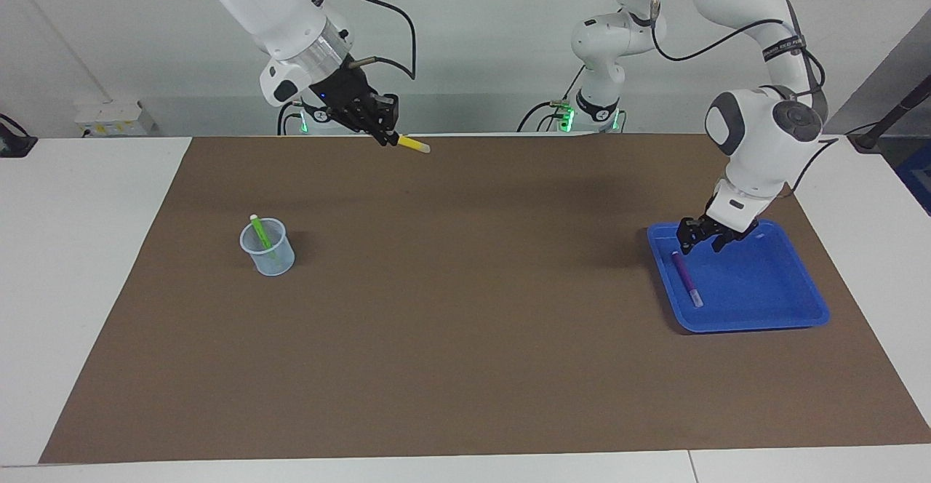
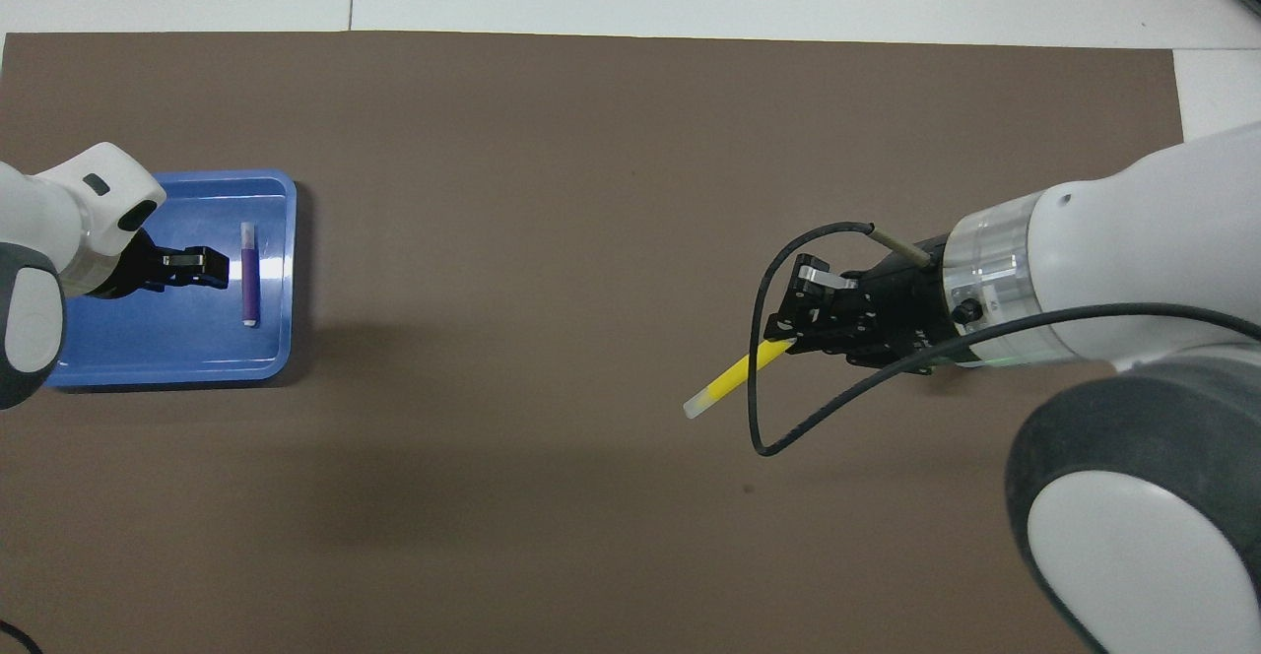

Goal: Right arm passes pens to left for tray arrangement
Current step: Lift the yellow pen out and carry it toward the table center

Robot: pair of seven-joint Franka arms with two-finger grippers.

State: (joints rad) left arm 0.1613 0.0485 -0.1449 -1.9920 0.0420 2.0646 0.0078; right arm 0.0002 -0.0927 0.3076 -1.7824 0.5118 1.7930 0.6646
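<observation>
Handover stage: we see the right gripper (image 1: pixel 384 134) pinching the yellow pen (image 1: pixel 413 145) above the mat; the left gripper (image 1: pixel 702 236), spread and empty, hangs over the tray (image 1: pixel 756 321) beside the purple pen (image 1: pixel 686 278). Next, both must meet mid-table.

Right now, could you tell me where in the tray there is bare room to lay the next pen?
The blue tray is bare from the purple pen to its rim at the left arm's end of the table. The pen's strip beside the other rim is taken. The left gripper hangs open above the tray; the right gripper holds the yellow pen.
</observation>
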